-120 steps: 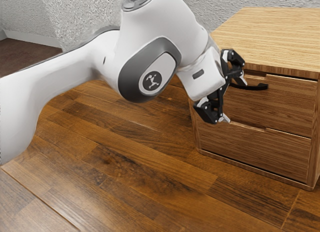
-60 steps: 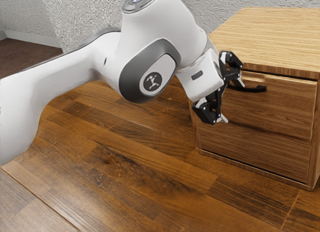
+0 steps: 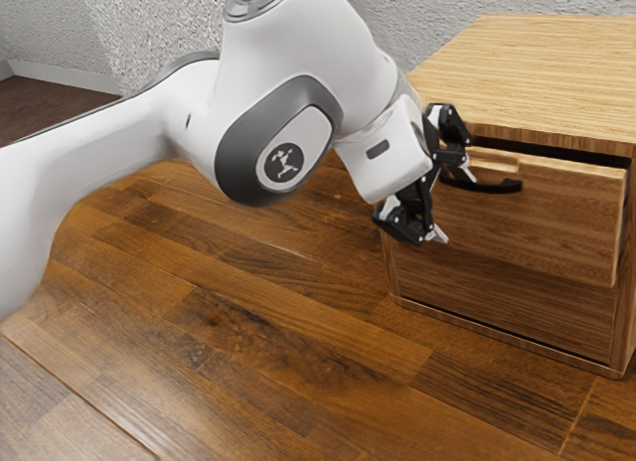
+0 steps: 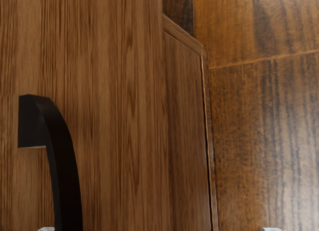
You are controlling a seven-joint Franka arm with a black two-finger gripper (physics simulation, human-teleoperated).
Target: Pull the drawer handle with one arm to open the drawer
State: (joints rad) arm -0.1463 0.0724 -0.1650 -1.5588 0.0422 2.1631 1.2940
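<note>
A wooden cabinet [image 3: 537,69] stands at the exterior view's right. Its top drawer [image 3: 556,218] is pulled out a little, with a dark gap showing under the cabinet top. The drawer's black curved handle [image 3: 485,188] sticks out from its front. My gripper [image 3: 449,201] is at the handle's near end, open wide. Its upper finger [image 3: 455,133] hooks behind the handle, while its lower finger [image 3: 412,223] hangs free below, in front of the drawer. In the wrist view the handle [image 4: 55,156] arcs over the drawer front [image 4: 114,91], close under my hand.
A lower drawer [image 3: 507,292] sits shut beneath the top one and appears again as the lower drawer front [image 4: 184,141] in the wrist view. Wooden floor [image 3: 248,322] spreads in front of the cabinet. A grey textured wall [image 3: 129,24] is behind my arm.
My hand has drawn back toward the exterior view's left, and the top drawer has slid out with it. A dark gap has opened under the cabinet top.
</note>
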